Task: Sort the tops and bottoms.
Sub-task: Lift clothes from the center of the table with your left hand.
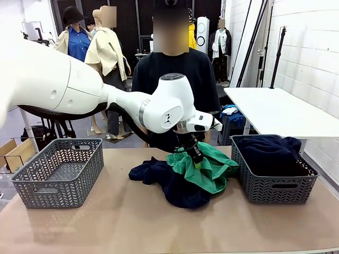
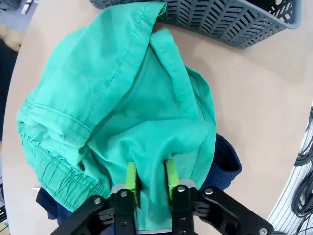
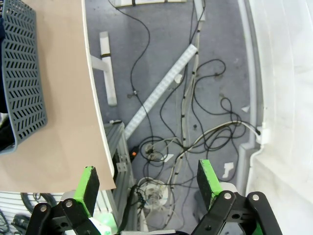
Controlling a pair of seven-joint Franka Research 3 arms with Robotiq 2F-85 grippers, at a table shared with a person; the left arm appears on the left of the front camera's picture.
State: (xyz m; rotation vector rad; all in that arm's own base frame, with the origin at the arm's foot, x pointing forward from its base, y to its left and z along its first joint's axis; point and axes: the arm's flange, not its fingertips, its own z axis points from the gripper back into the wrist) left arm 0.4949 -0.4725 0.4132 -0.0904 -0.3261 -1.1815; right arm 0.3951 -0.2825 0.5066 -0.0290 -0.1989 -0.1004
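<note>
Left tool (image 2: 150,170) around green garment (image 2: 122,112) fold

A green garment (image 1: 207,170), a navy garment (image 1: 153,173), a grey chevron-patterned basket (image 1: 53,188).

This is a robotics lab or test room rather than a home. Beyond the left gripper (image 1: 197,161), past the far edge of the pale wooden tabletop (image 1: 132,222), there is a plain white rectangular work table (image 1: 280,108). Thin black metal stands (image 1: 279,53) lean on a white-painted block wall (image 1: 312,58), with a black backdrop (image 1: 127,21) and a tall white tower appliance (image 1: 203,34) farther back. To that gripper's left, open brown cardboard boxes (image 1: 16,153) sit at floor level. Below the right gripper (image 3: 146,178), a grey floor (image 3: 215,58) carries loose black and white cables (image 3: 183,112) and a long white slotted cable duct (image 3: 161,90). A silver aluminium-profile frame (image 3: 115,142) stands under the table's edge.
</note>
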